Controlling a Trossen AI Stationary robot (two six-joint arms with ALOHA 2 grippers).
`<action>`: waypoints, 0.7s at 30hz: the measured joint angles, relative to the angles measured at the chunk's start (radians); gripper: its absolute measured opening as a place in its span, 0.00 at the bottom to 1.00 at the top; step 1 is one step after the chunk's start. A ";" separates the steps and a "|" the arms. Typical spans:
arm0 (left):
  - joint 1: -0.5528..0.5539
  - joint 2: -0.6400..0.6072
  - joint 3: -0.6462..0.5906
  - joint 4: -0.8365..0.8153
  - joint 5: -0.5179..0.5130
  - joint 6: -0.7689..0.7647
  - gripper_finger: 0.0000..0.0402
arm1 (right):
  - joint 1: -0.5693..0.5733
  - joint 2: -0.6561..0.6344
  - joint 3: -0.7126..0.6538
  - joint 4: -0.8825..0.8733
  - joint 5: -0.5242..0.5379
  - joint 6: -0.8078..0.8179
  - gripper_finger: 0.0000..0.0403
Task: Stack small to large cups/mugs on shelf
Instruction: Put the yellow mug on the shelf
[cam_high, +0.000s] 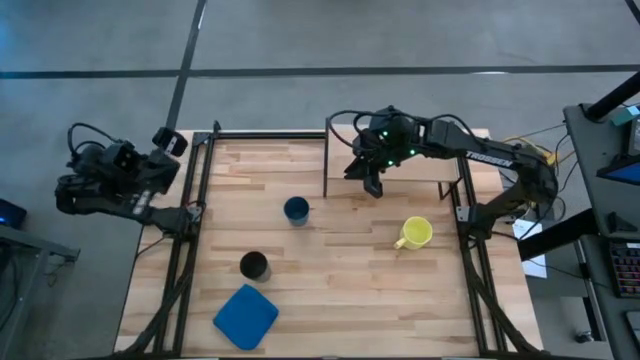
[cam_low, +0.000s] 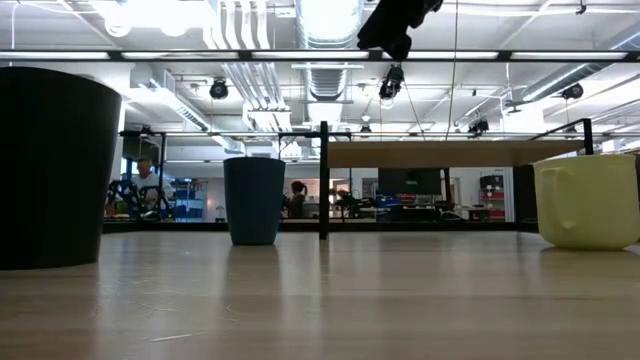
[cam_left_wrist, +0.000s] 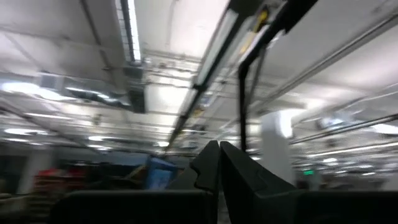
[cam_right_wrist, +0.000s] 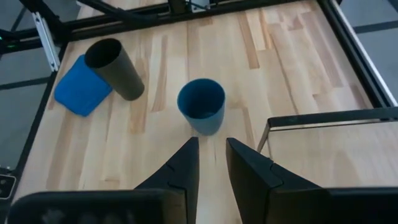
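Note:
The dark blue cup (cam_high: 296, 210) stands upright mid-table; it also shows in the right wrist view (cam_right_wrist: 201, 106) and the low view (cam_low: 254, 200). The taller black cup (cam_high: 254, 265) stands nearer the front, and the yellow mug (cam_high: 413, 233) stands on the right. The light wood shelf (cam_high: 410, 165) is at the far right. My right gripper (cam_high: 372, 186) hovers above the shelf's left front corner, open and empty, its fingers (cam_right_wrist: 186, 163) pointing toward the blue cup. My left gripper (cam_left_wrist: 219, 163) is shut and empty, moving near the table's left edge (cam_high: 120, 178).
A flat blue square cloth (cam_high: 245, 315) lies near the front edge, beside the black cup. Dark frame rails (cam_high: 185, 250) run along the table's left and right sides. The shelf's thin dark upright (cam_low: 323, 180) stands between the blue cup and the yellow mug.

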 joint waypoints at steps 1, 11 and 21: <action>0.000 0.008 0.000 -0.004 -0.030 0.047 0.00 | 0.003 0.003 0.000 0.000 0.000 0.002 0.19; 0.000 0.057 -0.006 -0.010 -0.378 0.157 0.00 | 0.059 -0.009 0.000 0.002 -0.001 0.030 0.18; 0.000 0.068 -0.007 -0.113 -0.472 0.231 0.00 | 0.130 0.041 0.000 0.034 0.007 0.030 0.19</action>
